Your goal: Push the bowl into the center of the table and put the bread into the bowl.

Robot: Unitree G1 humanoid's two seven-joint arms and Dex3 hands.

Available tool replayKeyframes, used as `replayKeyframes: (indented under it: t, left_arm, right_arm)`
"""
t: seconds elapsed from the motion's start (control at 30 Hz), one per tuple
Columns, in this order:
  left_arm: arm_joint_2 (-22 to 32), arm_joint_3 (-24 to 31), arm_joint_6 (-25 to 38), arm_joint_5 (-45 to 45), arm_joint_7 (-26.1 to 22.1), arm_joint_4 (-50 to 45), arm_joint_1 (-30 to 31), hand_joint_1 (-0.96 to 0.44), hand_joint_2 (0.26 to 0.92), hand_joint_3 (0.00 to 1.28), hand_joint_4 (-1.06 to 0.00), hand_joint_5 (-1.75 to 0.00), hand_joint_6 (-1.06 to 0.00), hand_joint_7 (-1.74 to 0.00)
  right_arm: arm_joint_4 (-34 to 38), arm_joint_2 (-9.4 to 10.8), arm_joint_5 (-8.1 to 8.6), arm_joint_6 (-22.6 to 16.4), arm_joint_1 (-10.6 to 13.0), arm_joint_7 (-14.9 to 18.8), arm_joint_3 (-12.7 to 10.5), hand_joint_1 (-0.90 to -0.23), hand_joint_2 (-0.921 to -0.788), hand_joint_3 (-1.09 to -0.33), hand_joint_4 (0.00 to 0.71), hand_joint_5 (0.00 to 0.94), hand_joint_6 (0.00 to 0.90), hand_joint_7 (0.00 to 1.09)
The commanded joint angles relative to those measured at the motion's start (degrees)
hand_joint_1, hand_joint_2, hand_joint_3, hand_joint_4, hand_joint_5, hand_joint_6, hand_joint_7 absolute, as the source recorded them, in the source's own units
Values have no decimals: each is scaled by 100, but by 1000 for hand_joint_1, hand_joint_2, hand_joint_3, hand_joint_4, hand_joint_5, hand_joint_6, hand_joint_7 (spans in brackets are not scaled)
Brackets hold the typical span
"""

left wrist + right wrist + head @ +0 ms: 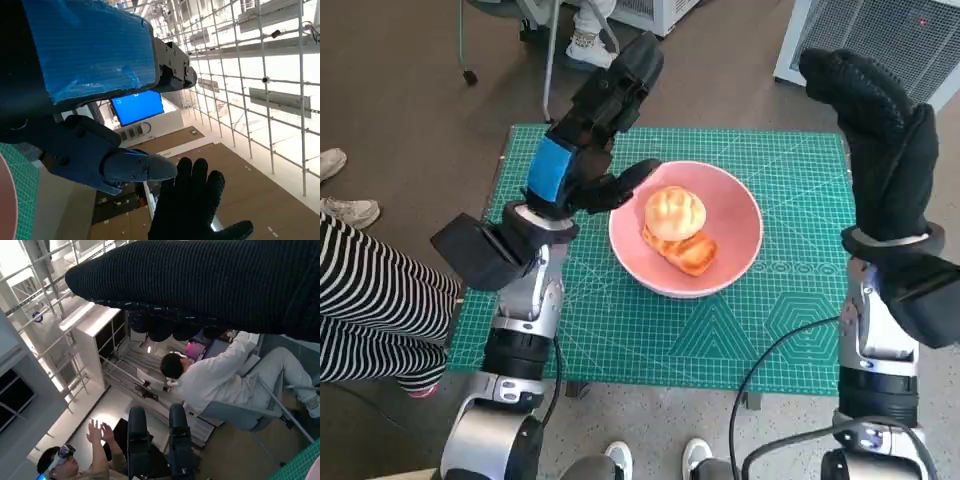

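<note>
The green gridded cutting mat (790,330) covers the small surface and carries a round pink bowl (740,215) near its middle, which suggests the pushing part of the task is done. Inside the bowl lie two pieces of golden-brown bread (677,228), a round bun touching a flatter glazed piece, so the placing looks complete as well. The right hand (880,140), in its black knitted glove, is raised well clear of the bowl with fingers extended and holding nothing. The black left hand with blue tape (585,150) hovers beside the bowl's rim, fingers apart and apparently empty, probably clear of it.
</note>
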Motion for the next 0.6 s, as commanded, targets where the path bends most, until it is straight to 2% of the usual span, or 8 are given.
replayKeyframes:
  t: [0.03, 0.6]
  left_arm:
    - [-39, 35, -66, -13, 47, -162, -18, -559, 921, 331, -151, -2, -247, -2]
    - [-99, 201, -368, -101, 82, 22, -9, -571, 921, 316, -153, -4, -248, -6]
  right_arm:
    - [84, 2, -51, 89, 19, -45, 25, -722, -921, -752, 169, 4, 0, 568]
    - [235, 98, -2, 23, 41, -30, 54, -723, -921, -755, 167, 2, -1, 565]
